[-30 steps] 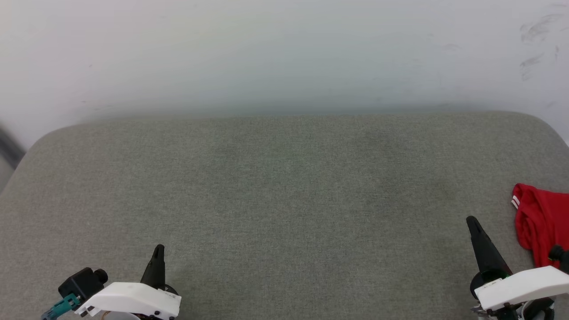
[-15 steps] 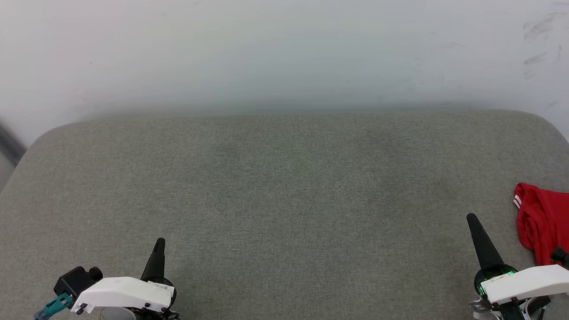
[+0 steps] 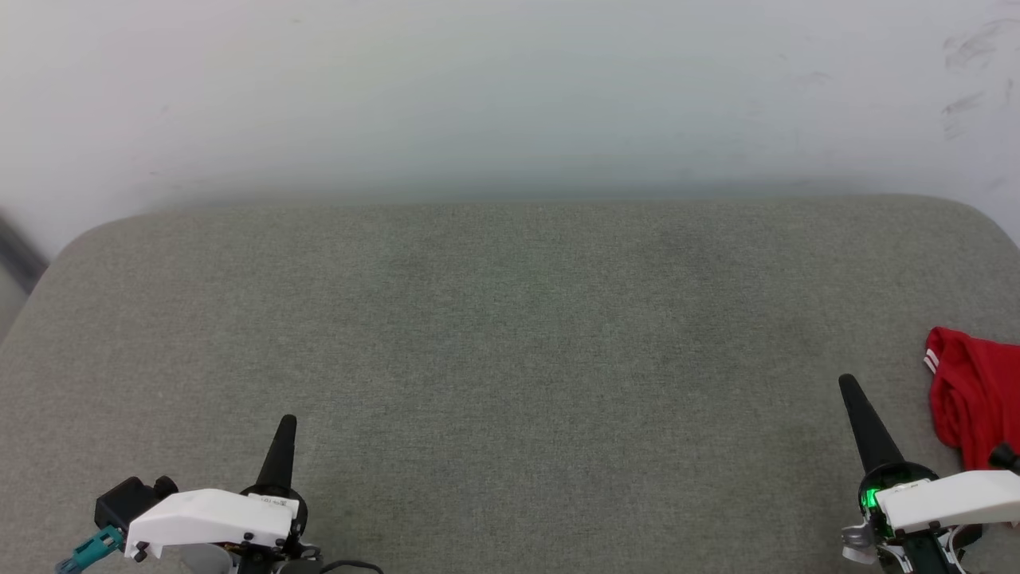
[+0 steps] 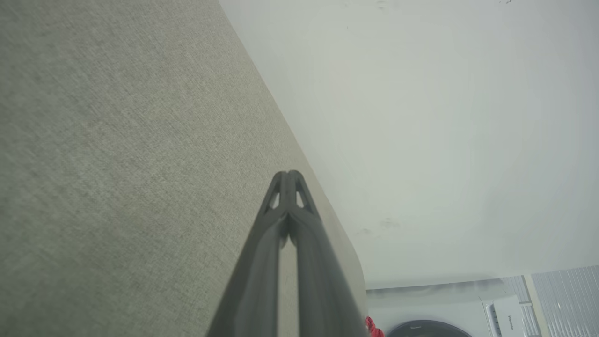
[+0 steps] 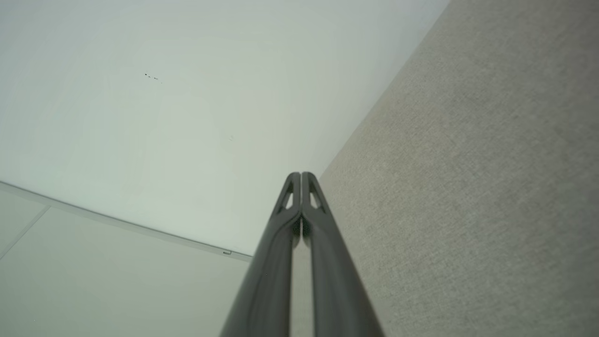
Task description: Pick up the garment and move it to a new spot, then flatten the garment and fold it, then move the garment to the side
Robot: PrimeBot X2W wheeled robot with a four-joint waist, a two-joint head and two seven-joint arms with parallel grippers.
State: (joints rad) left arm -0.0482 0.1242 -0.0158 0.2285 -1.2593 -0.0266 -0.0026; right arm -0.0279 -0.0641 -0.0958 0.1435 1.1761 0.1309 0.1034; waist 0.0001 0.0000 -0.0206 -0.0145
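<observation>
The garment point(image 3: 974, 391) is a crumpled red heap with a bit of white striped trim, lying at the far right edge of the grey padded surface point(image 3: 510, 335) and cut off by the frame. A sliver of the garment point(image 4: 373, 327) also peeks out at the bottom of the left wrist view. My right gripper point(image 3: 846, 384) is shut and empty, a short way left of the heap, not touching it. At the lower left my left gripper point(image 3: 288, 421) is shut too, holding nothing. Both wrist views show the tips pressed together: left gripper point(image 4: 288, 174), right gripper point(image 5: 301, 175).
A pale wall point(image 3: 510, 96) rises right behind the surface's far edge. The surface's corners are rounded, with a drop at the left corner point(image 3: 32, 271). A white appliance with a dark round door point(image 4: 468, 318) stands beyond the surface's far end.
Both grippers have crept a little forward, up the head view. The picture has shifted slightly, so the garment sits marginally further right; it lies as before.
</observation>
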